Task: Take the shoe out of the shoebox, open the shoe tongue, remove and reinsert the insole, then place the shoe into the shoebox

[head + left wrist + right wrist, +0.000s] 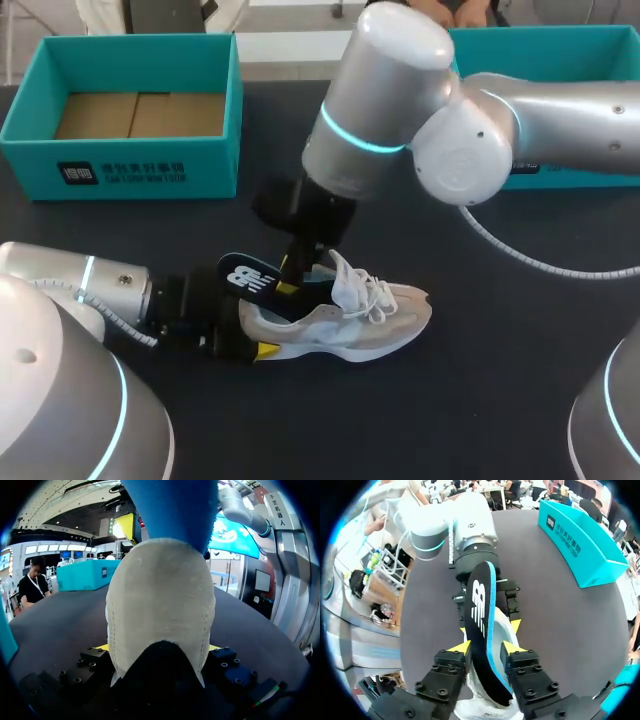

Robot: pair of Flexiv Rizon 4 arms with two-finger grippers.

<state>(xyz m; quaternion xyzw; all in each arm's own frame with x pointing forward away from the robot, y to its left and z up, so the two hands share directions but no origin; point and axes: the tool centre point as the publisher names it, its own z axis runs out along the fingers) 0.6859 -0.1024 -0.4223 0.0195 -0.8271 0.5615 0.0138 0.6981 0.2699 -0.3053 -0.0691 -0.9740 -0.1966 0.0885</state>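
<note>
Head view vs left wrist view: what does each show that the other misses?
Only head view: laces and toe of the shoe, dark printed top of the insole. Only left wrist view: heel's back face between the yellow tips of the left gripper, insole's blue underside. Both: the shoe with the insole sticking up from it.

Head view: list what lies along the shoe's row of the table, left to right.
In order: left arm → left gripper → shoe, gripped at its heel, toe pointing right. The insole and the right gripper overlap the heel end, so they are left out.
</note>
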